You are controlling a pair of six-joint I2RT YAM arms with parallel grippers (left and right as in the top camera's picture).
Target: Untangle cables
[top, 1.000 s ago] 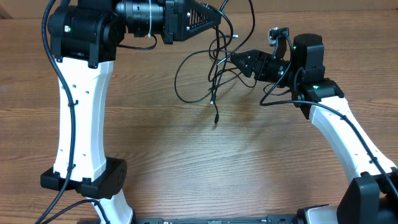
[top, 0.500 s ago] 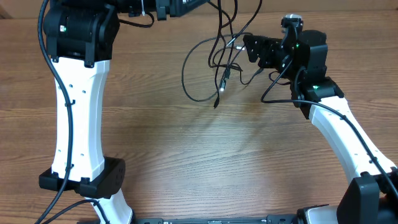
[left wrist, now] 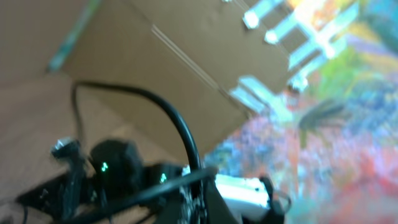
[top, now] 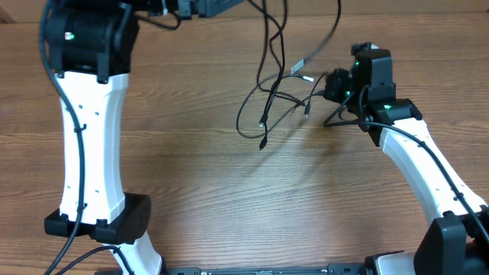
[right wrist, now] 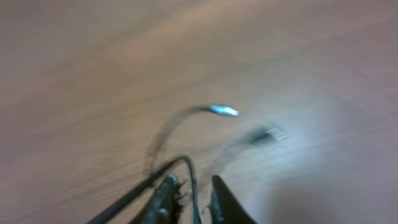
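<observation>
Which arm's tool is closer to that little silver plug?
Right. The silver plug is just ahead of the right tool; the left tool holds cables well away, at the overhead view's top edge.

I'm watching the cables [top: 271,92] hanging down from the top edge, their loose ends dangling above the wooden table [top: 229,198]. The right gripper [top: 325,84] is sitting just beside the strands, on their right.
</observation>
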